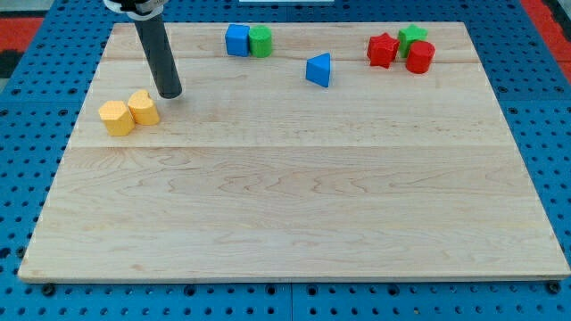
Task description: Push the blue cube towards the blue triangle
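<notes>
The blue cube [236,40] sits near the view's top, left of centre, touching a green cylinder [260,41] on its right. The blue triangle [318,69] lies to the right of them and a little lower, apart from both. My tip [169,93] rests on the board at the view's upper left, well to the left of and below the blue cube. It stands just right of two yellow blocks [129,111].
A red star-shaped block [382,50], a green block [411,37] and a red cylinder [420,56] cluster at the view's upper right. The wooden board [294,205] lies on a blue pegboard surface.
</notes>
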Controlling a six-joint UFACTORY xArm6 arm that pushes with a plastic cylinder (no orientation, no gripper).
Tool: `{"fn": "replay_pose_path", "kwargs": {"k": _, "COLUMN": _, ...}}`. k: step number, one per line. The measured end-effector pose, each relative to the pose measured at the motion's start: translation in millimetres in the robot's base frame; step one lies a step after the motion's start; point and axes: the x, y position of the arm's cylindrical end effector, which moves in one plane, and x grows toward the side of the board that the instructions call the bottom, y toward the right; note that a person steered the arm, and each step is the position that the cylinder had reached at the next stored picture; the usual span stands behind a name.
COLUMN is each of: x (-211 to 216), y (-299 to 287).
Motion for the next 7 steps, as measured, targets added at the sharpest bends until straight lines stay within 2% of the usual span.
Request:
{"fn": "replay_pose_path", "kwargs": {"k": 4, "x": -15.0, "y": -0.2}}
{"fn": "replay_pose_path", "kwargs": {"k": 7, "x": -110.8, "y": 9.7}}
